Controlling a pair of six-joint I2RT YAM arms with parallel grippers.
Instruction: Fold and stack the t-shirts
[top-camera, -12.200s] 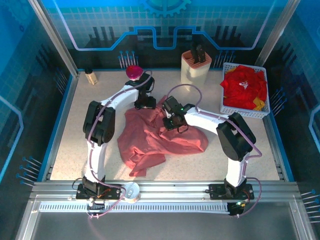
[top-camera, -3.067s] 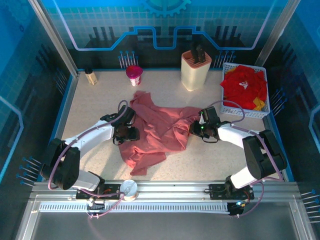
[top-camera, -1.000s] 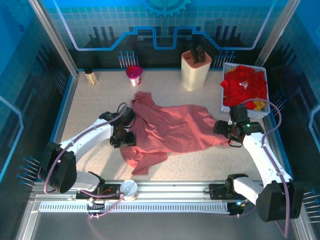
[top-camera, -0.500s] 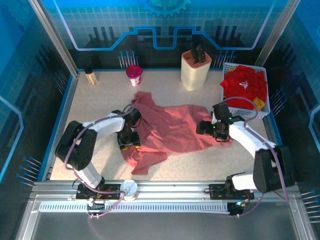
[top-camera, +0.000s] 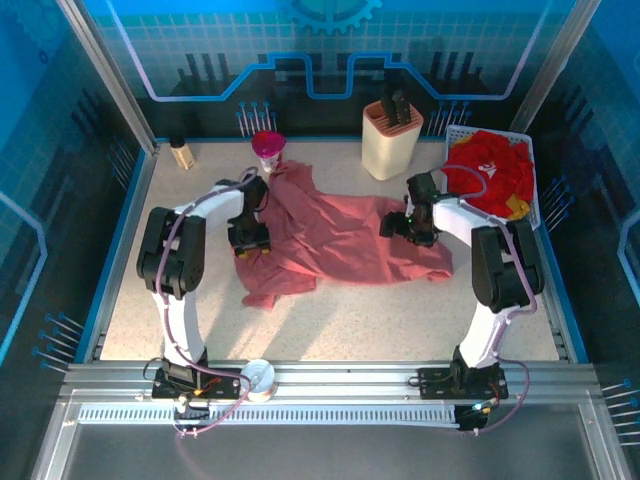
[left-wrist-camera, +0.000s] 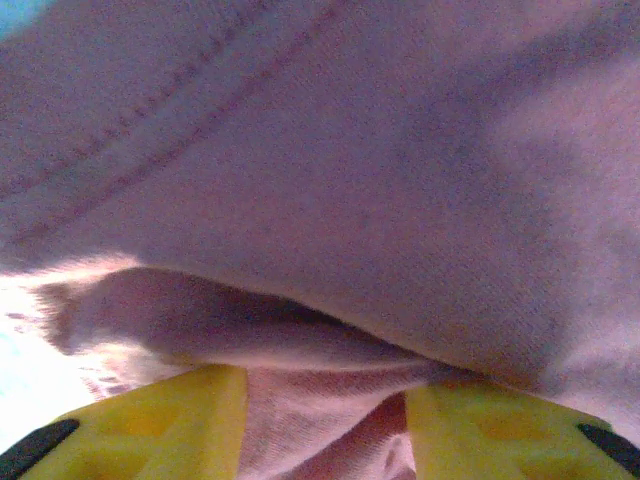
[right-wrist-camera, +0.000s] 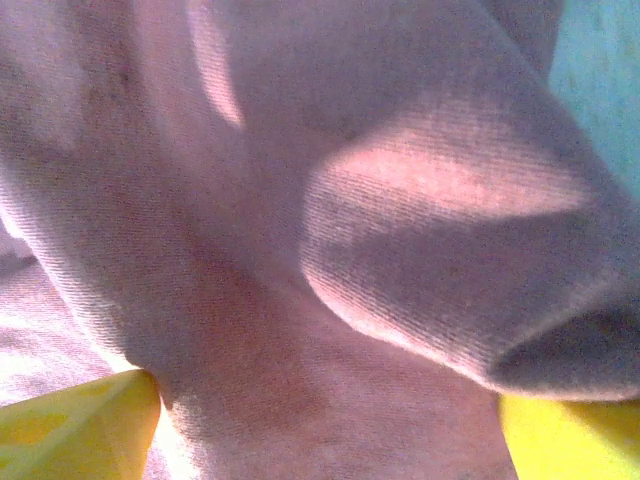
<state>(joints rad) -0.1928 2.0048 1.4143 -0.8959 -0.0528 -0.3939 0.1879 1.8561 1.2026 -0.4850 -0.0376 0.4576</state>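
Note:
A dusty pink t-shirt (top-camera: 340, 240) lies spread and rumpled across the middle of the table. My left gripper (top-camera: 250, 243) sits at its left edge. In the left wrist view its yellow fingers (left-wrist-camera: 150, 420) have a bunched fold of the pink t-shirt (left-wrist-camera: 320, 200) between them but are not closed on it, so the left gripper (left-wrist-camera: 325, 400) is part open. My right gripper (top-camera: 400, 225) rests on the shirt's upper right part. Its yellow fingers (right-wrist-camera: 80, 420) stand wide apart with pink cloth (right-wrist-camera: 300, 250) lying between them, so the right gripper (right-wrist-camera: 330, 430) is open. Red t-shirts (top-camera: 490, 175) with a bit of yellow (top-camera: 515, 208) fill the basket.
The white mesh basket (top-camera: 534, 190) stands at the far right. A cream knife block (top-camera: 392, 140) is at the back centre, a pink cup (top-camera: 267, 148) and a small bottle (top-camera: 181, 152) at the back left. A round white object (top-camera: 260, 378) sits on the front rail.
My left gripper has moved toward the back with the shirt's left edge, drawing the lower flap along. My right gripper has moved left and back from the shirt's right corner onto its upper right part.

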